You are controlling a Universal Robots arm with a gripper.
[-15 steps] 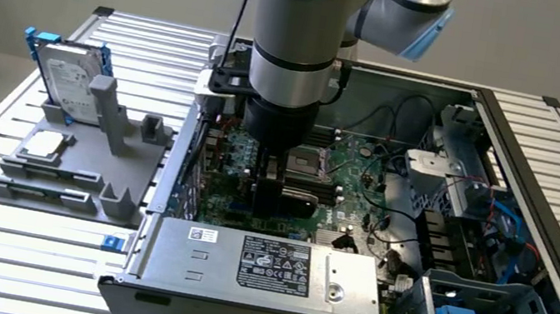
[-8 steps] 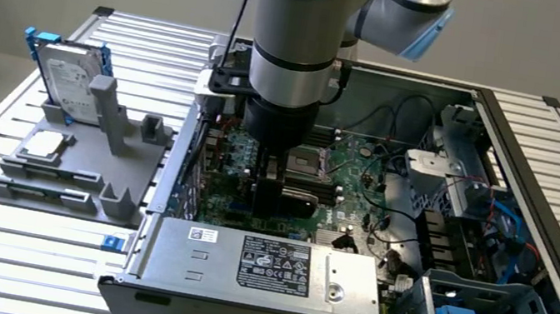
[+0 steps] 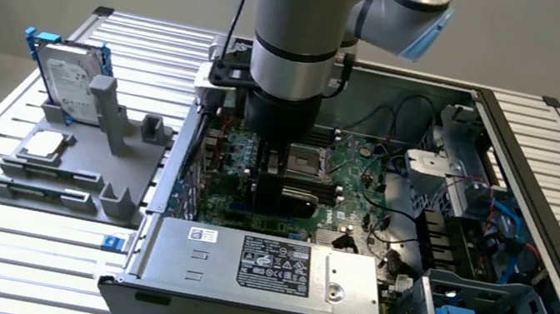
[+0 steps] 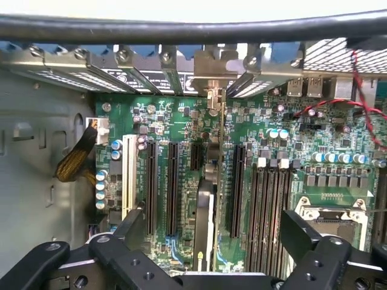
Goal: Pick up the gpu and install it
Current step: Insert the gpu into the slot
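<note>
The gpu (image 4: 205, 217) stands edge-down in a motherboard (image 4: 284, 133) slot, apparently seated. The tool (image 4: 208, 241) hangs above it, jaws apart, holding nothing

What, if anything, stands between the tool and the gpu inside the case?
Nothing visible does. The gpu stands on edge on the motherboard, apparently in a slot. It sits directly between the fingers of the open tool, with a free gap on each side.

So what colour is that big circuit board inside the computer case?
Green, with long black slots; the motherboard shows best in the wrist view.
</note>
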